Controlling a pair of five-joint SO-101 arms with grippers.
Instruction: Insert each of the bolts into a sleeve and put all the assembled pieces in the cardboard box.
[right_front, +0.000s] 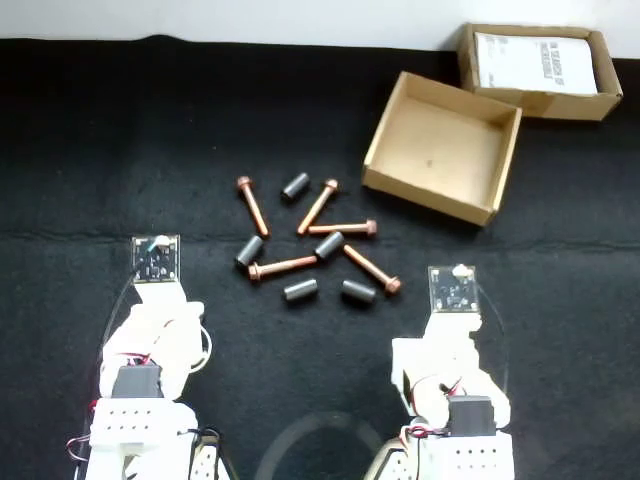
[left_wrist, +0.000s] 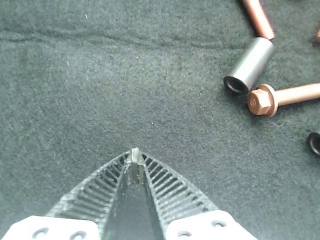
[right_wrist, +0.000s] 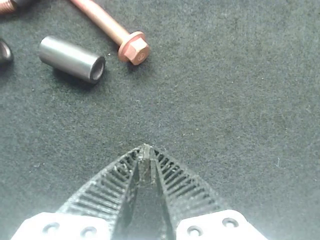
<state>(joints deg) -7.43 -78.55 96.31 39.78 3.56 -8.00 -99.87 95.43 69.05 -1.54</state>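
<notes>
From the high view we see the black counter (right_front: 100, 150) with five copper-coloured bolts (right_front: 283, 267) and five grey sleeves (right_front: 300, 292) strewn loose in its middle, and no bolt sits in a sleeve. The open cardboard box (right_front: 440, 140) sits beyond them, toward the right arm's side. All ten pieces lie outside it. A second box (right_front: 560, 105) holding a printed sheet (right_front: 535, 62) stands just behind it. The left arm (right_front: 150, 340) and the right arm (right_front: 450, 350) are at the near edge, one on each side of the scatter, touching no piece.

In the left wrist view we find the left jaws pressed shut, tips meeting over bare cloth (left_wrist: 100, 75) and holding nothing. Off to one side a sleeve (left_wrist: 250, 65) lies on its side, its open mouth just beside the hex head of a bolt (left_wrist: 262, 100). The threaded end of another bolt (left_wrist: 257, 17) comes close to the sleeve's far end.

In the right wrist view we see the right jaws likewise closed on nothing, above bare cloth. Ahead of them a second sleeve (right_wrist: 72, 59) lies on its side, near the flanged head of a third bolt (right_wrist: 134, 51) but apart from it.
</notes>
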